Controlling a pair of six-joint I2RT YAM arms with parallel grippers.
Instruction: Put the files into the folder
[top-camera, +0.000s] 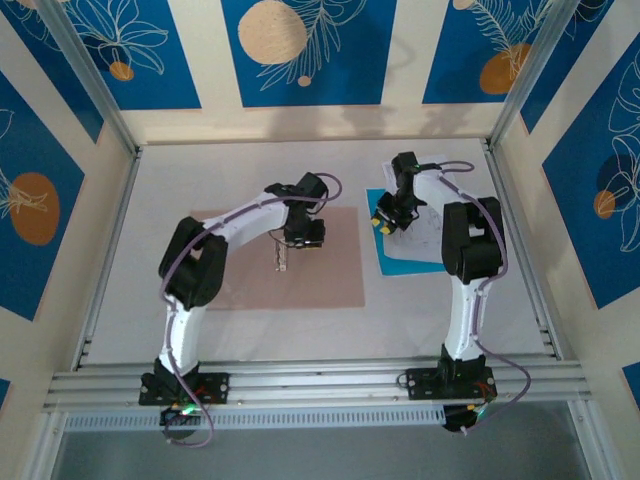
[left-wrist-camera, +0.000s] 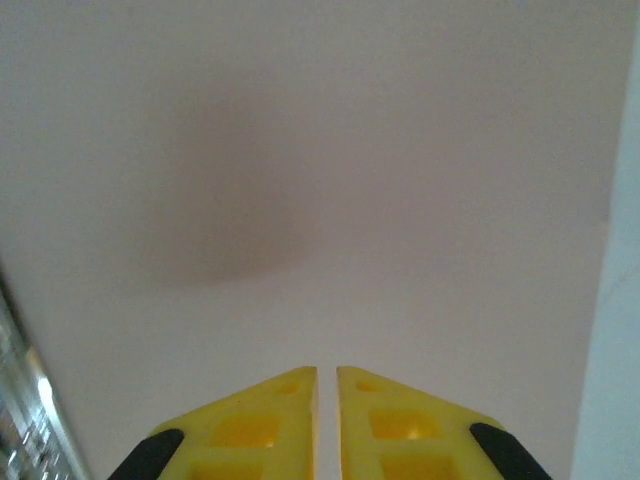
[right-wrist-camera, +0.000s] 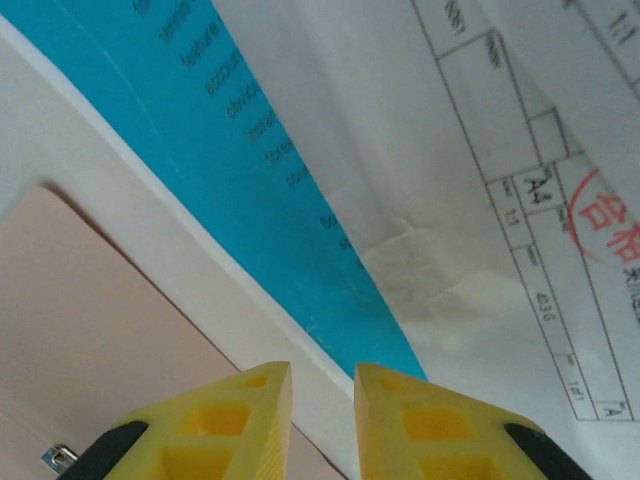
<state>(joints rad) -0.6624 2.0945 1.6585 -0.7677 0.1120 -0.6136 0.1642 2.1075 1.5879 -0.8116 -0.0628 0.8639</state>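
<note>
**Files still outside folder, both grippers low and empty**

Left: the folder lies flat on the table, centre-left. The left arm reaches forward, wrist bent down, and the left gripper hangs over the folder's middle. In the wrist view its jaws are nearly pressed together with nothing between them. Looks to be moving to pin or open the folder.

Right: the files sit just beside the folder's right edge, white printed sheets on a cyan sheet. The right arm is folded back and its wrist points down. The right gripper is at the stack's left edge, jaws slightly parted, gripping nothing. Probably lining up to pinch that edge.
</note>
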